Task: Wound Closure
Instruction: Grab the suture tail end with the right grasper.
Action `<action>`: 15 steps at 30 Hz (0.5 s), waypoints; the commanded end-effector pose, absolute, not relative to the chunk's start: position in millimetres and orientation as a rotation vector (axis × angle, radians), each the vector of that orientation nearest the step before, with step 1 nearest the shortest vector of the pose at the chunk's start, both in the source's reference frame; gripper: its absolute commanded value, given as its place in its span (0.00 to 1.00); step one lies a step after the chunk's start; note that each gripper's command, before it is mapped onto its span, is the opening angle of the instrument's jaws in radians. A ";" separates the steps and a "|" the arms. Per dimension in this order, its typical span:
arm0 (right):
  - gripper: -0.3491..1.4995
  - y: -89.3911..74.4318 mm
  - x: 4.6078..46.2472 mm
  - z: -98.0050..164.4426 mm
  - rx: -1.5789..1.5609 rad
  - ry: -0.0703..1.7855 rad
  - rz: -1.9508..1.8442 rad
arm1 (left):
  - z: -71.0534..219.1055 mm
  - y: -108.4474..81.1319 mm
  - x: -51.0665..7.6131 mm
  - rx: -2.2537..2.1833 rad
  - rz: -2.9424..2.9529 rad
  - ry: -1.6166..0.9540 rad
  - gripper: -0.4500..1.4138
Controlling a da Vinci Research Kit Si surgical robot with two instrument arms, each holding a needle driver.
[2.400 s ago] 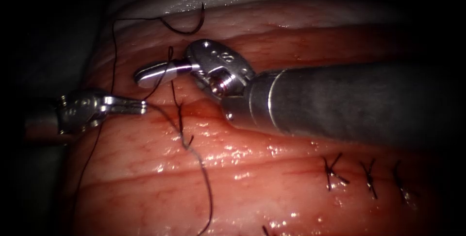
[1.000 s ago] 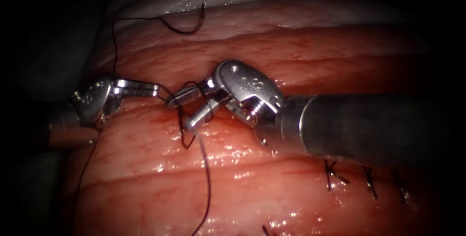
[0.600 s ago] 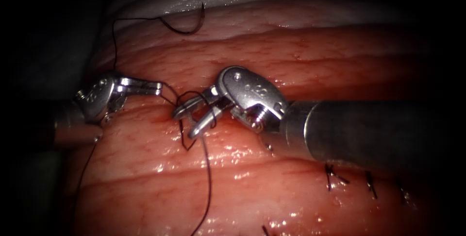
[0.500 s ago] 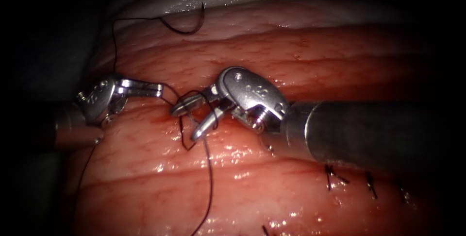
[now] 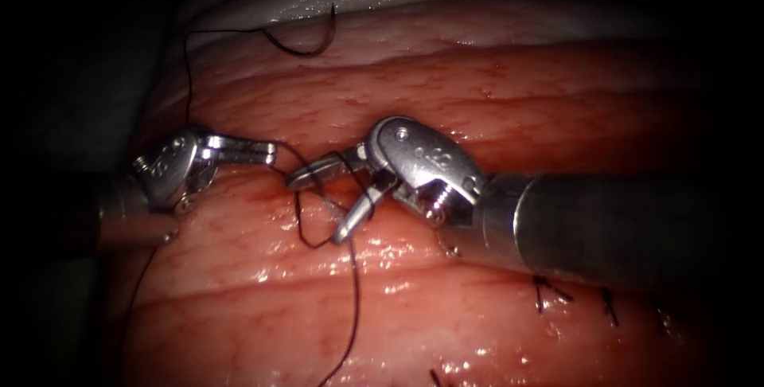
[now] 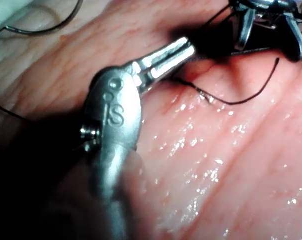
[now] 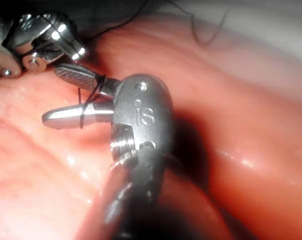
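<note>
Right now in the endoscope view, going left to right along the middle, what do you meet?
Left tool, jaws shut on the thread → right tool, jaws open with thread looped around them → finished stitches right of it. The needle lies free on the tissue.

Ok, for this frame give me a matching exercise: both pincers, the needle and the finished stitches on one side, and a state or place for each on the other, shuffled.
Things:
1. left pincer
2. right pincer
3. needle
4. finished stitches

States or places:
A. open, thread looped around its jaws, holding nothing
B. set in the tissue towards the right
C. shut on the thread
D. lying loose on top of the tissue near its far edge, held by neither tool

Pairs: 1-C, 2-A, 3-D, 4-B
</note>
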State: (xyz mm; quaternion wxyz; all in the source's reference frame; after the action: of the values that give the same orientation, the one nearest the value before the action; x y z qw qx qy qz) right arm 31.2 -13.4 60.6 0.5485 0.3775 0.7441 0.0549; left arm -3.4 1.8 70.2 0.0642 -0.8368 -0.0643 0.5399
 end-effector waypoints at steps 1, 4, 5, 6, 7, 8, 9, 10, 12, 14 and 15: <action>0.83 -14.2 32.1 61.4 0.895 1.765 0.121 | 70.8 1.7 -4.0 -2.528 1.633 -0.195 0.00; 0.83 -15.3 32.1 61.8 0.893 1.767 0.104 | 70.9 1.4 -4.3 -2.529 1.639 -0.196 0.00; 0.83 -15.8 32.1 62.1 0.893 1.766 0.094 | 70.9 1.2 -4.4 -2.531 1.639 -0.199 0.00; 0.83 -15.9 32.1 62.2 0.893 1.766 0.091 | 70.9 1.1 -4.4 -2.530 1.640 -0.199 0.00; 0.83 -16.0 32.1 62.3 0.893 1.766 0.089 | 70.9 1.0 -4.4 -2.530 1.641 -0.199 0.00; 0.83 -16.0 32.1 62.3 0.893 1.766 0.089 | 70.9 1.0 -4.4 -2.530 1.641 -0.199 0.00; 0.83 -16.1 32.0 62.4 0.893 1.765 0.086 | 70.9 1.0 -4.4 -2.531 1.636 -0.203 0.00; 0.83 -16.0 32.0 62.4 0.894 1.764 0.086 | 70.9 1.0 -4.4 -2.531 1.637 -0.203 0.00; 0.80 -15.8 32.0 62.4 0.894 1.764 0.087 | 70.9 1.0 -4.4 -2.531 1.636 -0.203 0.00; 0.72 -15.6 32.2 62.5 0.893 1.765 0.090 | 70.9 1.0 -4.4 -2.531 1.636 -0.203 0.00; 0.66 -15.4 32.3 62.5 0.893 1.765 0.092 | 70.9 0.9 -4.4 -2.531 1.636 -0.203 0.00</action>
State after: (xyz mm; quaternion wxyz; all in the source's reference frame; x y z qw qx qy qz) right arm 31.5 -15.4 62.0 0.5491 0.3777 0.7445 0.0392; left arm -3.9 1.0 70.3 0.0609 -0.8361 -0.0670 0.5411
